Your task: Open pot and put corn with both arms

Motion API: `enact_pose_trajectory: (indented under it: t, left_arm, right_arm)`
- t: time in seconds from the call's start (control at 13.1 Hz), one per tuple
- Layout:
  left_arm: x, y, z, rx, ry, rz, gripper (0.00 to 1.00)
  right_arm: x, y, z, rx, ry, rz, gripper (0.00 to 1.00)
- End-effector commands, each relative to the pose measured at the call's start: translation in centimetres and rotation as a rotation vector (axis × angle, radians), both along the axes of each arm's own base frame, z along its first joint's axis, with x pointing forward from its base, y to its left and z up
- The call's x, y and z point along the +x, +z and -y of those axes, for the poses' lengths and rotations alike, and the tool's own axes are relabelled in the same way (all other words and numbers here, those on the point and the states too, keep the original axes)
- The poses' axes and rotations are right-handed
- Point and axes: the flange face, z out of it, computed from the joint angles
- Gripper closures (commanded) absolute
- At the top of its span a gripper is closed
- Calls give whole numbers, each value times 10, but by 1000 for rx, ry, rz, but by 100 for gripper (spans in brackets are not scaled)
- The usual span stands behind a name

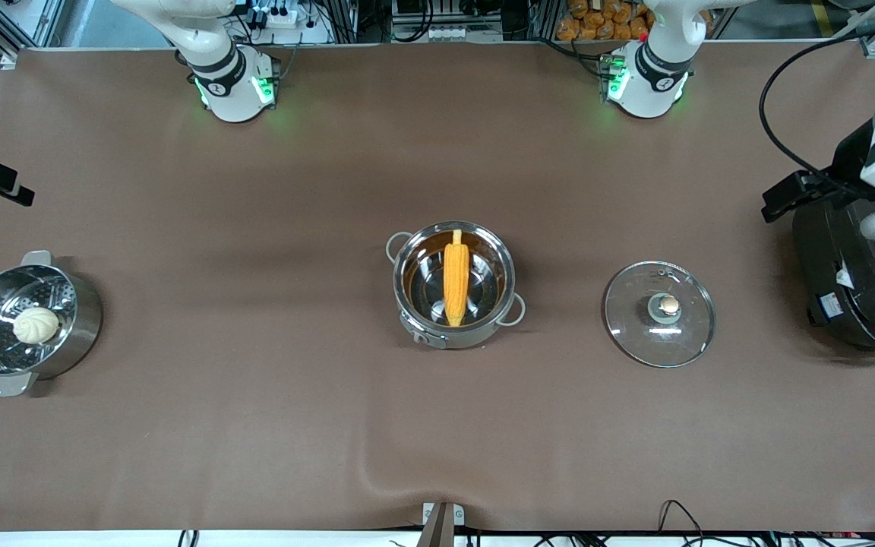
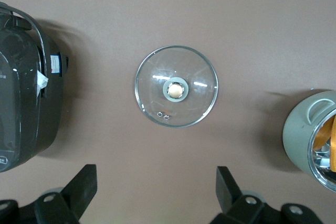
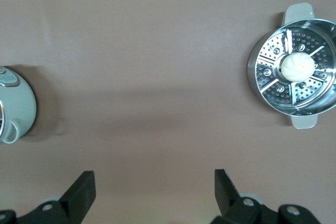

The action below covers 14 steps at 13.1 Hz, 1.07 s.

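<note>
The shiny pot (image 1: 445, 335) stands open at the table's middle. The yellow-orange corn (image 1: 456, 281) lies inside it, leaning on the rim. The glass lid (image 1: 635, 323) with its copper knob lies flat on the table beside the pot, toward the left arm's end. My left gripper (image 2: 156, 192) is open and empty, high over bare table, apart from the lid (image 2: 176, 86); the pot's wall (image 2: 299, 135) and a bit of corn (image 2: 332, 136) show at the edge. My right gripper (image 3: 155, 192) is open and empty, high over bare table. Both grippers show in the front view.
A steel steamer pot (image 1: 82, 319) holding a white bun (image 1: 36, 325) stands at the right arm's end, also in the right wrist view (image 3: 257, 85). A big black rice cooker (image 1: 855, 273) stands at the left arm's end, near the lid (image 2: 21, 103).
</note>
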Motion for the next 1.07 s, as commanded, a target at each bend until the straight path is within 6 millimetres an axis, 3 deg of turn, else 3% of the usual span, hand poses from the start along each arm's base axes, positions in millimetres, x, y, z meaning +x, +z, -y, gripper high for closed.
enact_pose_trajectory:
  t: [0.0, 0.23, 0.99]
  left_arm:
    - [-7, 4, -3, -15, -29, 2, 0]
    - [-3, 7, -7, -15, -83, 9, 0]
    - [0, 12, -8, -21, -85, 15, 0]
  right_arm:
    - [-4, 6, -3, -63, 41, -8, 0]
    - [-3, 6, -24, -114, 86, -19, 0]
    - [-5, 4, -25, -106, 87, -32, 0]
